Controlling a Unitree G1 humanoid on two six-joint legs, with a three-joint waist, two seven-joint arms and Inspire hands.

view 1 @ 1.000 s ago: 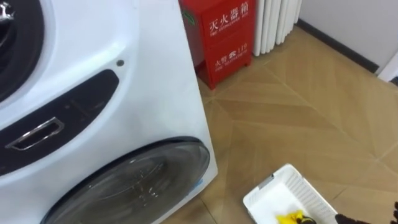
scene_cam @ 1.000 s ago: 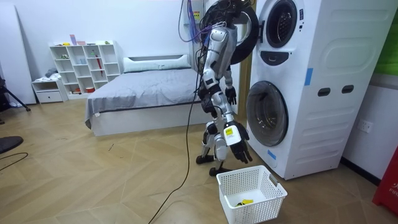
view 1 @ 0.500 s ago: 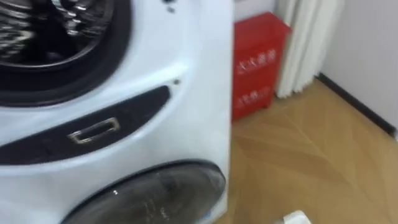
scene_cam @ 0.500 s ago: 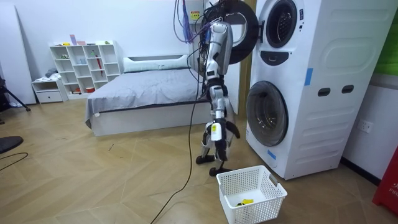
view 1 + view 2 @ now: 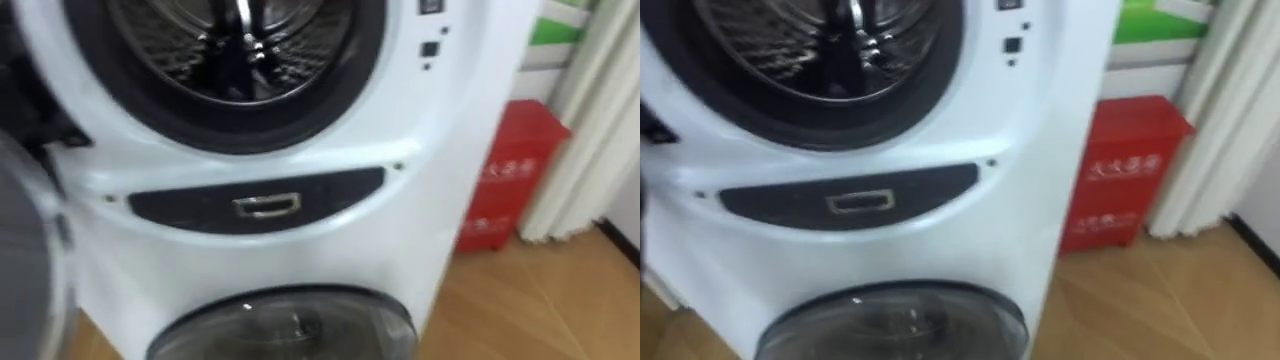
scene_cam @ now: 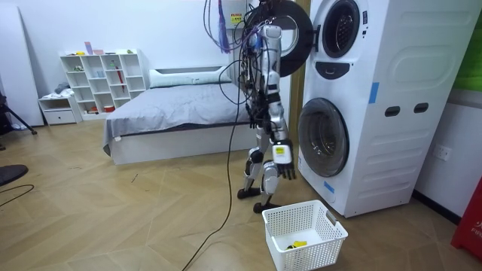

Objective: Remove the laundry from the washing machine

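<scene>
The robot stands upright facing the stacked washer (image 5: 440, 150), just beside it. Its right hand (image 6: 285, 170) hangs low at knee height, with fingers that look loose and apart and nothing in them. The state of the left hand cannot be told.

In the eye views the upper drum (image 5: 230, 50) sits at 12 o'clock with its mouth open. Its door (image 5: 25, 260) is swung out to 9 o'clock. The lower door (image 5: 290, 325) is closed at 6 o'clock, and a red cabinet (image 5: 510, 170) stands at 3 o'clock.

No cloth can be made out in the part of the drum that shows, only ribbed metal and dark depth, so any clothes left there lie further in. One yellow item (image 6: 297, 244) lies in the basket (image 6: 290, 222) on the floor, near the robot's feet.

In the room view the drum mouth lies at about 1 o'clock from the right hand, well above it. The drum's axis runs level, pointing out at the robot's chest. The next reach probably calls for a long lift of the arm, then a straight push along that axis. How a garment inside lies, or where its long axis points, cannot be told.
</scene>
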